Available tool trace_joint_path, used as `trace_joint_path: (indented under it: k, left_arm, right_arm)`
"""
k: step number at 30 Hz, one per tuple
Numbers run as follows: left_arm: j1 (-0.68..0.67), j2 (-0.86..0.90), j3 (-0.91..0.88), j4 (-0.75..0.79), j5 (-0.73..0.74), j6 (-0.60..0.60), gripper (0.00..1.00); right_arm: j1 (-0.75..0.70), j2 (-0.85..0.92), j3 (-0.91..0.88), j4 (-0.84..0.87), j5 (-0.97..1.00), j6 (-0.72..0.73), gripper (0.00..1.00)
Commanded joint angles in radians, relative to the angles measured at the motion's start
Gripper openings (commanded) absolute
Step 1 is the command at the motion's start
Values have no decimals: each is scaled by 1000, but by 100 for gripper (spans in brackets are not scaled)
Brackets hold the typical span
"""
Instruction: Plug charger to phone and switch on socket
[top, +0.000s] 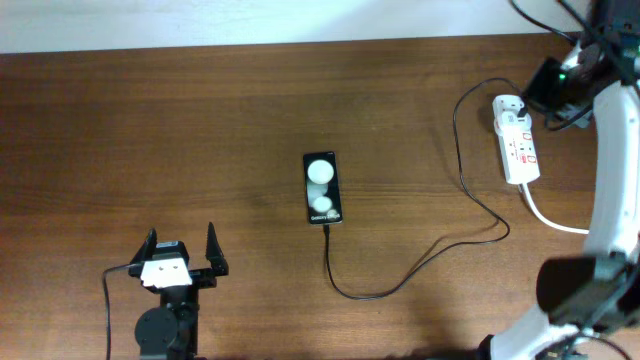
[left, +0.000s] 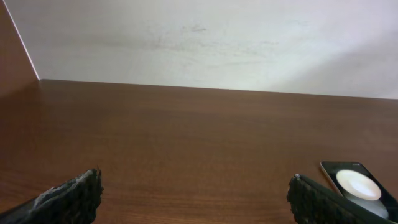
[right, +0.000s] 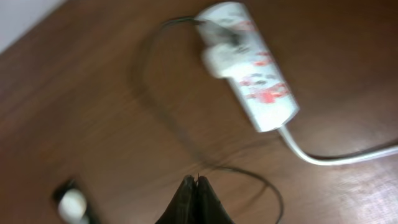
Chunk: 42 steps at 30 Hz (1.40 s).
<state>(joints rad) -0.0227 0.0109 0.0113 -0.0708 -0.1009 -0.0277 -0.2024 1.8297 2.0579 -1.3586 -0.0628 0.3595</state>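
Where the brown wooden tabletop (top: 150, 120) fills the overhead view, the small black rectangular phone (top: 321, 188) with two white round patches lies flat near the centre, its long axis running 12 to 6 o'clock. The thin black charger cable (top: 327, 258) meets the phone's short edge at 6 o'clock and dips on towards 6. It then loops away towards 3 o'clock and climbs towards 1 o'clock to the white adapter (top: 503, 105). Whether its plug tip is fully seated in the phone is too small to tell. The adapter sits at the 12 o'clock end of the narrow white oblong socket strip (top: 520, 150) with red switch marks. This strip lies at about 2 o'clock from the phone, well apart from it. A thick white cord (top: 550, 220) leaves the strip's 6 o'clock end and runs off towards 4 o'clock. The position of the switches cannot be read.

The left fingers (top: 213, 245) are at about 8 o'clock from the phone, spread wide apart with nothing between them. In the left wrist view the phone shows just beyond one finger at 4 o'clock. The right fingers (right: 186, 199) are pressed together, holding nothing, above the tabletop in the blurred right wrist view. The socket strip is at 1 o'clock from them.
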Motion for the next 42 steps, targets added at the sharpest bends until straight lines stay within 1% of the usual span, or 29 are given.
trace_joint_path:
  k: [1,2,3,5,6,7,8,10,17,22,25,32,36,37,39,42]
  left_arm:
    - [6,-3,-2,-3,0,-10,99]
    - [6,-3,-2,-3,0,-10,99]
    - [6,-3,-2,-3,0,-10,99]
    - [6,-3,-2,-3,0,-10,99]
    - [6,-3,-2,-3,0,-10,99]
    - [6,-3,-2,-3,0,-10,99]
    - [6,-3,-2,-3,0,-10,99]
    - [6,-3,-2,-3,0,-10,99]
    - [6,-3,-2,-3,0,-10,99]
    - [6,-3,-2,-3,0,-10,99]
    - [6,-3,-2,-3,0,-10,99]
    - [6,-3,-2,-3,0,-10,99]
    - [6,-3,-2,-3,0,-10,99]
    - [6,-3,-2,-3,0,-10,99]
    - [6,-3,-2,-3,0,-10,99]
    - [6,-3,-2,-3,0,-10,99]
  right_arm:
    - [143,-147,3,-54,-72,-75,4]
    - [198,-195,3,-77,-68,-75,4]
    - [284,-261,3,-114,-36,-75,4]
    - [372,-333,3,-170,52,-75,4]
    - [404,-363,3,-200,111,-75,8]
    - [423,-392,3,-239,151,-75,45]
    - [425,-409,3,-271,151,-75,99]
    - [425,-412,3,-303,150,-75,99]
    - [425,-364,3,-303,151,-75,99]
    - [425,-379,3,-303,151,-75,99]
    - [425,-431,3,-303,150,-75,99]
    - [424,-641,3,-303,150,-75,99]
    - [422,-700,3,-303,150,-75,99]
    - [408,-707,3,-303,150,-75,99]
    - [332,-724,3,-303,151,-75,99]
    - [305,-754,3,-303,150,-75,99]
